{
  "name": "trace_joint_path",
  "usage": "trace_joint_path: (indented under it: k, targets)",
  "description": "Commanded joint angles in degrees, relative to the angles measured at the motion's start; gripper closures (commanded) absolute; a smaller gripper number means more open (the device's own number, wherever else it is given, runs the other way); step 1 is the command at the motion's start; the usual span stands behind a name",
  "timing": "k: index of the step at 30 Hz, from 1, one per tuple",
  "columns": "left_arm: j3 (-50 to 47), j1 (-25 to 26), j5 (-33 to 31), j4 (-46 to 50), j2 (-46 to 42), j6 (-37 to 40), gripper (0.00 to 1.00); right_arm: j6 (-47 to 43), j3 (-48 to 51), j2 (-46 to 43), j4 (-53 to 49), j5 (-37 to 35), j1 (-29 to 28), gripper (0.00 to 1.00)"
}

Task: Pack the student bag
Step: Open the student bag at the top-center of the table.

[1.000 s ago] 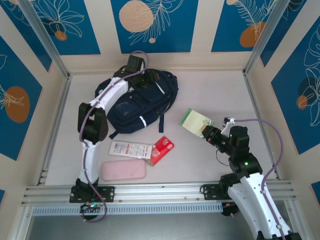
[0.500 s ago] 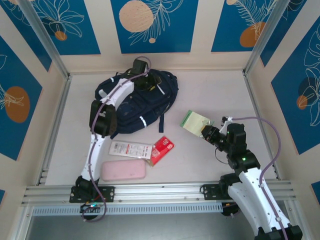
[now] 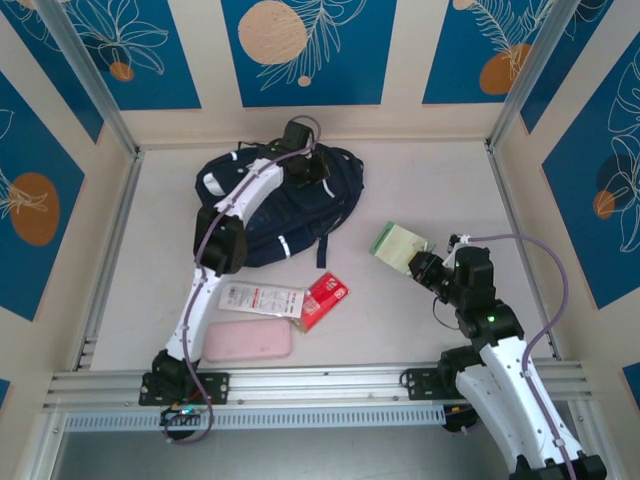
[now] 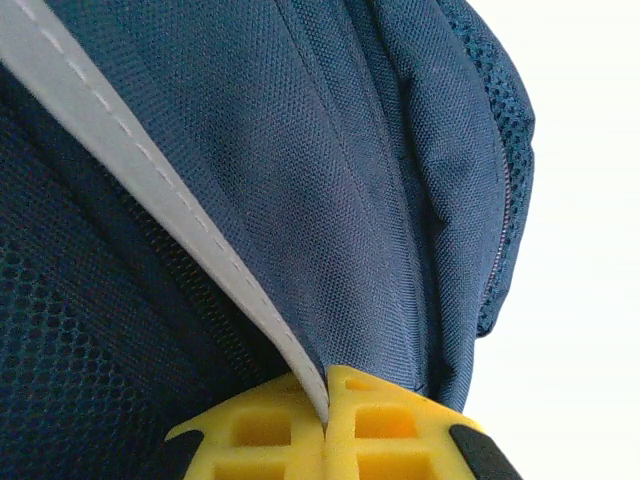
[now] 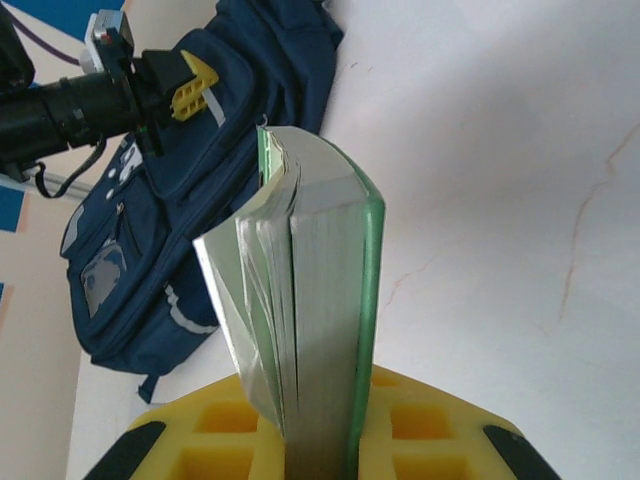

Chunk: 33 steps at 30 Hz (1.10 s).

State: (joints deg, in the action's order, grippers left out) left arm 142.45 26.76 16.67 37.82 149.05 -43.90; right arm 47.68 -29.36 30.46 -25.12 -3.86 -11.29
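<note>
The bag lies flat toward the far side of the surface, left of centre. It is soft navy woven fabric with mesh panels, piped seams and a white reflective stripe. It looks limp and fairly light, so it will likely sag and fold rather than lift as one piece. A seam, stripe edge or zip flap should give the surest hold.

The left pincer is closed, its yellow pads pinching a fold of the bag at the stripe's edge. The right pincer grips a green-covered book, roughly flat with its pages fanning slightly. The book looks stiff and sits well apart from the bag. A pink case, a white packet and a red packet lie nearer.
</note>
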Motion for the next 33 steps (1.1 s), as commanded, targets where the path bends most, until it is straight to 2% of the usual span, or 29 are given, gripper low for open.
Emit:
trace_joint_path:
  k: [1, 5, 14, 22, 26, 29, 33]
  targets:
    - [2.25, 4.03, 4.59, 2.84, -4.72, 5.27, 1.0, -1.28, -3.28, -1.87, -2.22, -4.36, -0.31, 1.0]
    - [2.32, 6.23, 3.68, 5.93, -10.43, 8.06, 1.0, -2.13, -4.2, -2.33, -2.1, -3.07, -0.33, 1.0]
    - [1.07, 6.55, 6.19, 13.27, -23.73, 13.56, 1.0, -5.26, -9.5, -4.43, -3.51, 0.97, -0.55, 1.0]
    - [-11.25, 6.11, 7.51, 13.08, -37.82, 19.19, 1.0, -2.82, -10.74, -3.49, -0.75, 6.12, -0.66, 1.0]
    - [-16.4, 5.48, 8.29, 11.45, -42.42, 20.97, 1.0, -1.3, -9.53, -3.74, -0.26, 4.94, -0.58, 1.0]
    - [-18.66, 4.29, 11.24, 8.95, -43.77, 21.78, 1.0, -0.35, -8.25, -3.27, 1.39, 6.46, -0.63, 1.0]
    - [-16.1, 2.86, 18.34, 8.21, -41.97, 22.33, 1.0, 0.6, -6.12, 0.17, 7.24, 13.7, -0.66, 1.0]
